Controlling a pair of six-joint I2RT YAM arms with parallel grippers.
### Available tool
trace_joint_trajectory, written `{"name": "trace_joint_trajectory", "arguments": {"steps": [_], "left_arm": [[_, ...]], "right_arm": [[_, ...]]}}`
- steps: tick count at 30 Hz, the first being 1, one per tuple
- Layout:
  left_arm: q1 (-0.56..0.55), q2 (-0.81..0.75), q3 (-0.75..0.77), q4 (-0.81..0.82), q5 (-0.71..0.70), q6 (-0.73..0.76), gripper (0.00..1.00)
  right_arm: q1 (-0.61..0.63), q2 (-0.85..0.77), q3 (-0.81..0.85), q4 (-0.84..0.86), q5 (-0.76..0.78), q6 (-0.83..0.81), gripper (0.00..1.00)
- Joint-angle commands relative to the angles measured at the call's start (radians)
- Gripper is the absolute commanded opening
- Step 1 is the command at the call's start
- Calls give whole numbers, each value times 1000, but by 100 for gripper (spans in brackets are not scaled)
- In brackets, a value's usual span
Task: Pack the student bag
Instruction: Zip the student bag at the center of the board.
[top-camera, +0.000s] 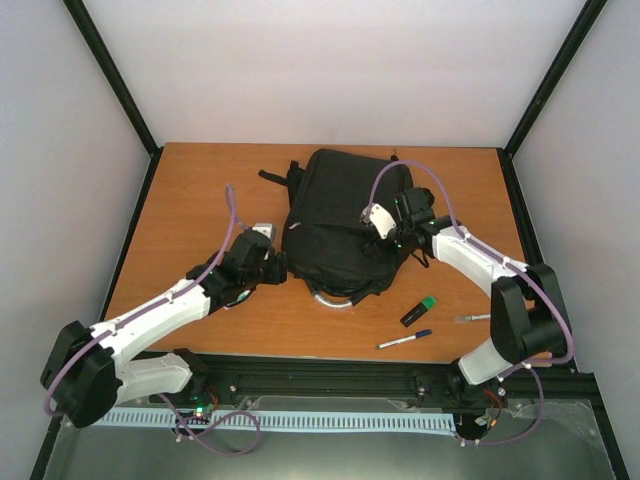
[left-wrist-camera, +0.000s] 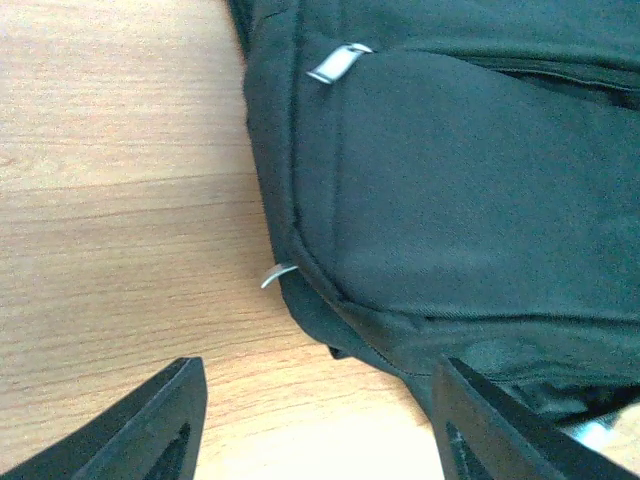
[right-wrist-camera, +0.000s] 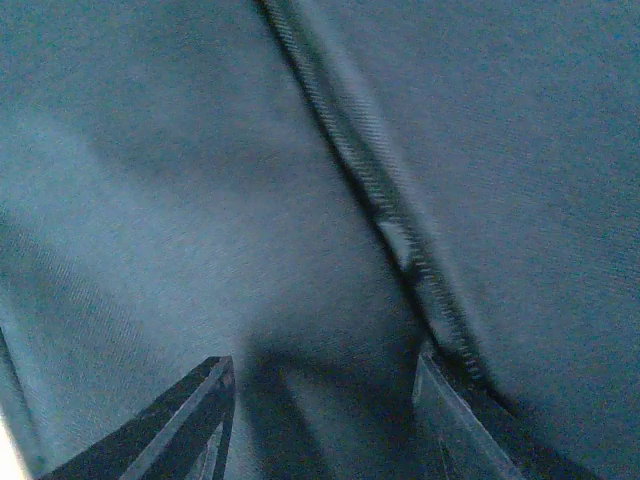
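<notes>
Opening the student bag (top-camera: 335, 225), central on the table (top-camera: 190, 200), seems the step — left gripper (left-wrist-camera: 318, 372) spread at its corner, right gripper (right-wrist-camera: 325, 372) half-parted on fabric, grip I cannot tell — next, catch a zipper pull (left-wrist-camera: 338, 62).

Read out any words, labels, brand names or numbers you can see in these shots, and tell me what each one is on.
No text can be read in any view.
student bag: no logo or label shows; its silver zipper tab looks blank.
marker and pen: any print is too small to read.
</notes>
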Motion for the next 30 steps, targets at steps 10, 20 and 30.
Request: {"name": "trace_joint_trajectory", "arguments": {"steps": [10, 20, 30], "left_arm": [[29, 235, -6, 166, 96, 83, 61], [12, 305, 32, 289, 355, 236, 61], [-107, 436, 156, 167, 186, 310, 57]], "right_arm": [[-189, 145, 5, 36, 186, 42, 49], [-189, 66, -11, 32, 40, 16, 50], [-190, -23, -39, 51, 28, 13, 51]]}}
